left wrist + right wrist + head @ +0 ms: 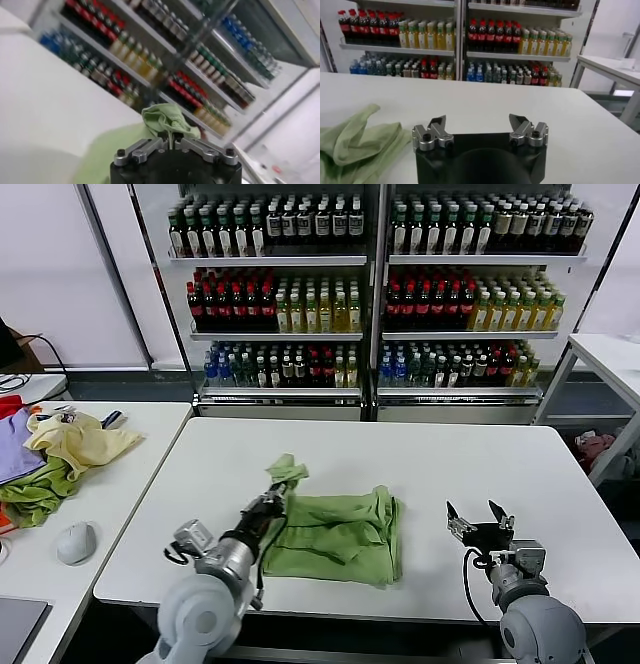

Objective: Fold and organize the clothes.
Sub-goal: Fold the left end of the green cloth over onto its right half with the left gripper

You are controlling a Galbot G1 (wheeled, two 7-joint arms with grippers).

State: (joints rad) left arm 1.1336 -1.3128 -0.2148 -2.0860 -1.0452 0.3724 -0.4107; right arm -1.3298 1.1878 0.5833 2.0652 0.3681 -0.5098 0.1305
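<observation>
The light sage-green T-shirt [340, 534] lies partly folded on the white table [450, 454], in the front middle. My left gripper [276, 496] is shut on a sleeve or corner of the shirt [287, 471] and holds it lifted at the shirt's left edge. In the left wrist view the pinched green cloth [167, 119] bunches up just beyond my closed gripper [170, 142]. My right gripper [479, 517] is open and empty, to the right of the shirt; the right wrist view shows its spread gripper [478, 123] and the shirt's edge [360, 142].
A side table [110, 514] at the left holds a pile of pale yellow [80, 439], darker green [35, 494] and purple [18, 446] garments and a grey mouse [76, 541]. Bottle shelves [370, 294] stand behind the table. Another white table [610, 354] stands at the right.
</observation>
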